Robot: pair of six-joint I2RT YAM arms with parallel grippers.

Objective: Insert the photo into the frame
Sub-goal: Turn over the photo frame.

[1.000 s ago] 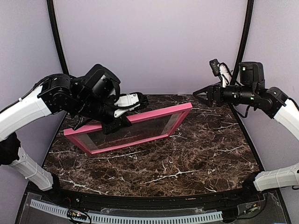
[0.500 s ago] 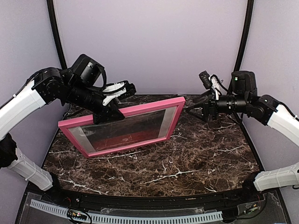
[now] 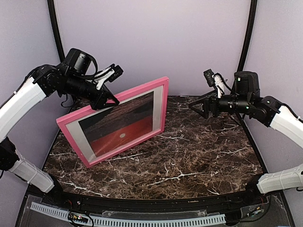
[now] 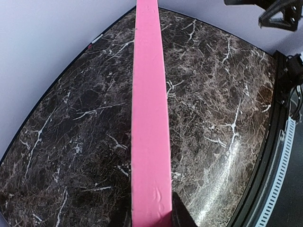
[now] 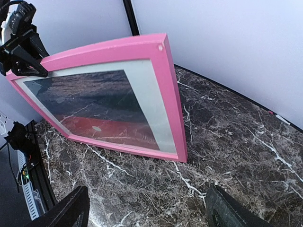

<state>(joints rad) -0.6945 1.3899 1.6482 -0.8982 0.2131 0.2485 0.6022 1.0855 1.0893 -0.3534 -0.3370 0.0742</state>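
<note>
Quick update from the remote desk. The left gripper (image 3: 102, 97) is pinched narrow on the top rail of the pink frame (image 3: 137, 93). The frame is held tilted in the air above the marble table (image 3: 199, 156), leaning toward the back wall.

The photo (image 3: 118, 130) sits inside the frame behind the white mat (image 3: 75, 130). From here the dark band is on top and the red with the little sun is below, so I reckon it's upside down. The right gripper (image 3: 195, 107) hangs off to the frame's right with its jaws wide, touching nothing.

To me the loading part looks done and this is the show-it-off or set-it-down step. I can't see the back, so no idea if anything's holding the print in. The next move wants a slow hand: either the right arm steadies the free side rail, or the frame gets lowered gently so it doesn't pivot and slap down.
</note>
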